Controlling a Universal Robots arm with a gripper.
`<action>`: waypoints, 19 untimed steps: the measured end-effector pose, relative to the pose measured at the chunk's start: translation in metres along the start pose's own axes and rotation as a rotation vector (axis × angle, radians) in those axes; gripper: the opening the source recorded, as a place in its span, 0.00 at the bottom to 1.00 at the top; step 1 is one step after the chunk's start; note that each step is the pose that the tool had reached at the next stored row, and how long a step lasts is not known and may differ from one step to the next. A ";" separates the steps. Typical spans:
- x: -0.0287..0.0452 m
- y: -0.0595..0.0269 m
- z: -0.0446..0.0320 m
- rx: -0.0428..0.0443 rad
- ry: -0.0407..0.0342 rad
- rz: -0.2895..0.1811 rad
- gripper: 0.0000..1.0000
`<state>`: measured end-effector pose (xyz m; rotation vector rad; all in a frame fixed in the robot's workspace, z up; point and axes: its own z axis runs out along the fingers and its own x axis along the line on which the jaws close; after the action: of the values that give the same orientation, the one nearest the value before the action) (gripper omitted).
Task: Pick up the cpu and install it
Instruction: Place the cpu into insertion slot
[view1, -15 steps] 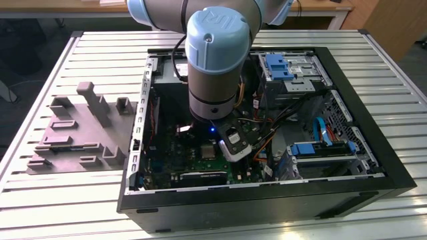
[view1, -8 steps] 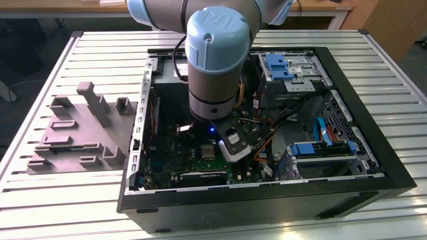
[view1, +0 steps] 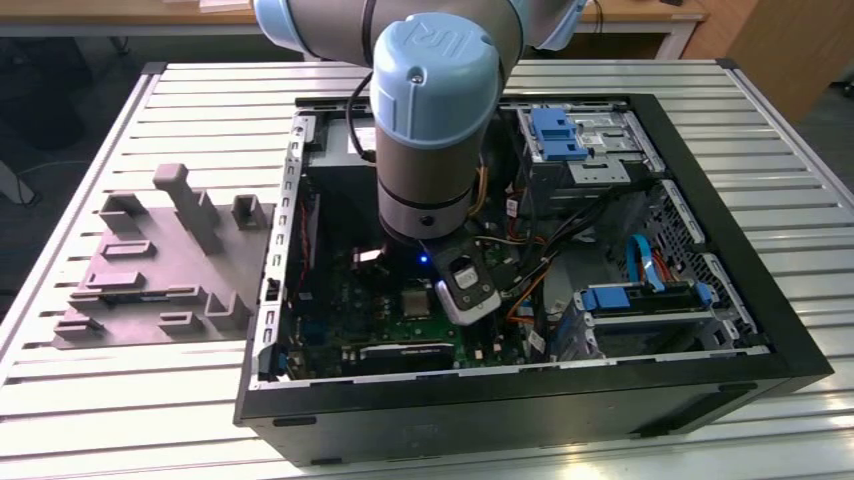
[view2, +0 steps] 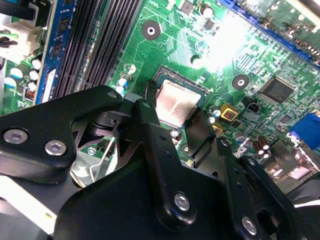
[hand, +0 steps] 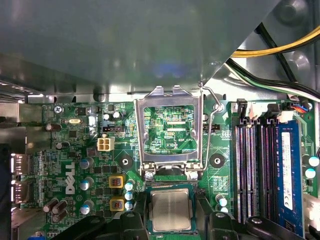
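The end effector (hand: 172, 220) straddled the cpu (hand: 171, 207) in its socket (hand: 170, 186), grip unclear; any tilt risked bending pins.

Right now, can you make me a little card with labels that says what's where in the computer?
place: open computer case on a slatted table
cpu: lying flat in the socket on the green board
socket lid: metal frame flipped open, beside the cpu
tool: right at the cpu, inside the case
grey tray: outside the case, on the exterior view's left
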<state>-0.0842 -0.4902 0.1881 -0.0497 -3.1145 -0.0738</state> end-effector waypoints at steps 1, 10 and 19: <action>0.0000 0.0000 0.0000 0.0001 0.0000 0.000 0.47; 0.0001 0.0001 -0.0023 -0.0001 0.0005 0.000 0.55; 0.0001 -0.0002 -0.0018 -0.0022 0.0009 0.000 0.44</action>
<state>-0.0842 -0.4905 0.1898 -0.0497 -3.1136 -0.0772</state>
